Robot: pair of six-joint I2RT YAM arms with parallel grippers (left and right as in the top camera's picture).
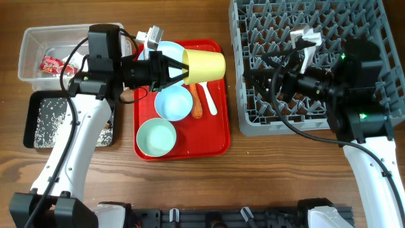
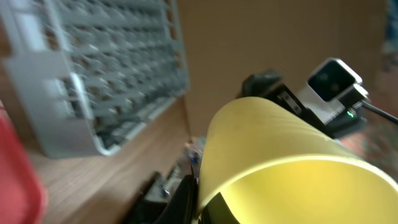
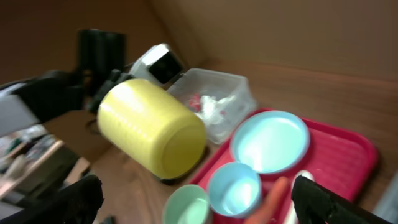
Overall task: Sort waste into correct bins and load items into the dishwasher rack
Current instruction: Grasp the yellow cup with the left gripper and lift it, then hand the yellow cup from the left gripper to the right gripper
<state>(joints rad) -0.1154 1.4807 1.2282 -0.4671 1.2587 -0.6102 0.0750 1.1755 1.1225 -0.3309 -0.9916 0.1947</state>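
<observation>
My left gripper (image 1: 182,71) is shut on the rim of the small yellow cup (image 1: 204,64) and holds it on its side above the red serving tray (image 1: 218,136). The cup fills the lower right of the left wrist view (image 2: 280,149), with one finger (image 2: 208,202) on its rim, and shows in the right wrist view (image 3: 152,127). The tray carries a pale blue plate (image 1: 172,49), a blue bowl (image 1: 173,104), a green bowl (image 1: 155,138), an orange carrot (image 1: 197,105) and a white spoon (image 1: 209,99). My right gripper (image 1: 253,81) is open and empty over the grey dishwasher rack (image 1: 253,123).
The clear tub (image 1: 31,44) at the far left holds a red wrapper (image 1: 50,63) and white tissue. The black tray (image 1: 35,136) in front of it holds rice grains. The rack (image 2: 106,68) shows ahead in the left wrist view.
</observation>
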